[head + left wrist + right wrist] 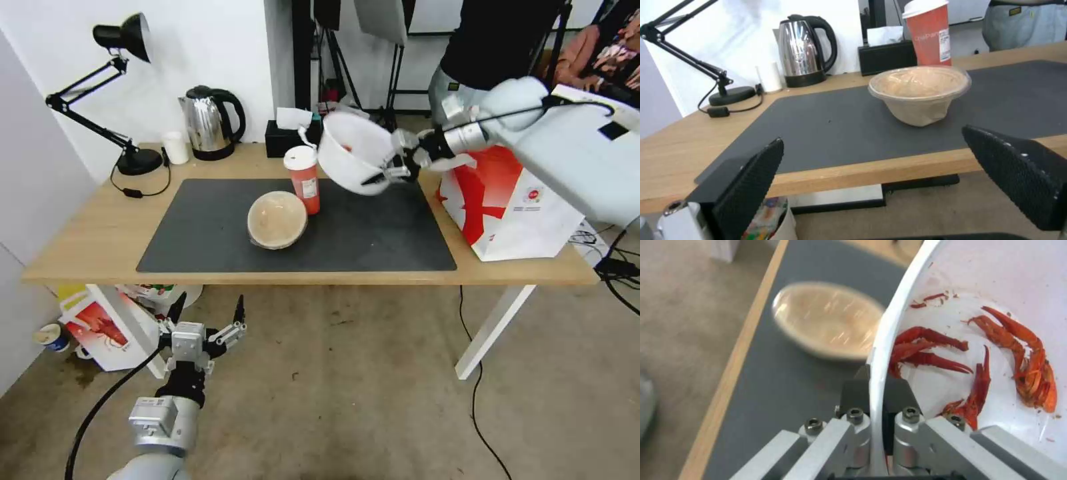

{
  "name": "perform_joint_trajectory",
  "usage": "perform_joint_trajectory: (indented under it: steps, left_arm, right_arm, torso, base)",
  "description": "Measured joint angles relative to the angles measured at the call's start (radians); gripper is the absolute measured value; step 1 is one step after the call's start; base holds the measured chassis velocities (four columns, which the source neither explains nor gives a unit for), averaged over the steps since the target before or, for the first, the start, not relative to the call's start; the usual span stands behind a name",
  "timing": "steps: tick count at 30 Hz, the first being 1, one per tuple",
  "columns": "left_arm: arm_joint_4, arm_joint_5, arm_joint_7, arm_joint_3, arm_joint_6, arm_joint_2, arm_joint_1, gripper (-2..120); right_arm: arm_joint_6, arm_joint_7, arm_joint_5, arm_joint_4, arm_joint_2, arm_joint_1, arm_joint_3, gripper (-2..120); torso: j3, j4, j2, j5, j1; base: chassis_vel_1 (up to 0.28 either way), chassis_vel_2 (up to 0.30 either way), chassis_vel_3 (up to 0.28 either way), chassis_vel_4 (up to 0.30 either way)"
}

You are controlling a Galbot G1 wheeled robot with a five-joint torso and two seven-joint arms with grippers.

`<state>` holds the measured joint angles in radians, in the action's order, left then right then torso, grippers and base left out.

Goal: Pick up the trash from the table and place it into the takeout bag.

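Observation:
My right gripper (387,175) is shut on the rim of the white round bowl (350,157) and holds it tilted in the air over the back right of the dark mat (373,233). Red scraps (978,373) lie inside the white bowl (996,306), whose rim sits between the pads of the right gripper (876,386). The tan domed bowl (277,219) (919,90) (826,320) sits mid-mat, with the red drink cup (304,179) (929,33) upright just behind it. The takeout bag (520,200) stands at the table's (100,227) right end. My left gripper (207,313) (873,136) is held open in front of the front edge, a little above table height.
At the back stand a black desk lamp (127,93), a steel kettle (210,123), a small white cup (176,147) and a black tissue box (288,137). A smaller crayfish-print bag (107,327) sits under the table's left. A person (493,47) stands behind. Cables (613,267) lie right.

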<state>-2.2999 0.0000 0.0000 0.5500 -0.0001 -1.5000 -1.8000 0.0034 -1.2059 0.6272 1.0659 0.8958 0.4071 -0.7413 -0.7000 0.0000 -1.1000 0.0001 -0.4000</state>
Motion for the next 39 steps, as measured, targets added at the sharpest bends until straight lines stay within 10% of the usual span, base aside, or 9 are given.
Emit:
perform_joint_trajectory:
  steps: [39]
  left_arm:
    - [0.000, 0.000, 0.000, 0.000, 0.000, 0.000, 0.000, 100]
  right_arm:
    - [-0.003, 0.089, 0.194, -0.080, -0.080, 0.187, 0.055, 0]
  torso:
    - [0.000, 0.0001, 0.000, -0.0001, 0.000]
  base:
    - [0.000, 0.000, 0.000, 0.000]
